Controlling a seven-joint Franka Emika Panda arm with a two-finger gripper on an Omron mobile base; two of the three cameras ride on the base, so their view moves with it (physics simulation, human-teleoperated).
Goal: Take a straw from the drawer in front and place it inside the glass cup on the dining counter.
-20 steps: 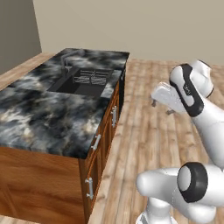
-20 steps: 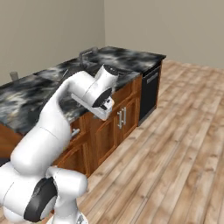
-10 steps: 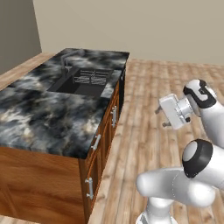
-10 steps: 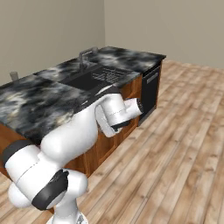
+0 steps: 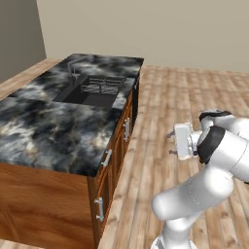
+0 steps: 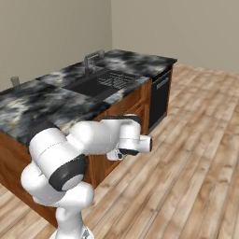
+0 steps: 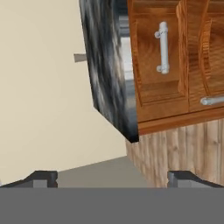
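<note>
Reddish-brown wood forms the flat front of the shallow drawer, which sits shut just beneath the slab edge with its small silver bar handle across it. Above it lies the broad black-and-grey marble dining counter. The small see-through greyish glass cup stands upright at the counter's far end, well apart from the sunken dark sink. The white arm's two-finger gripper hangs over the plank floor beside the cabinets, facing the drawer, with its jaws spread wide and nothing between them.

Black-grey veined marble dining counter
</note>
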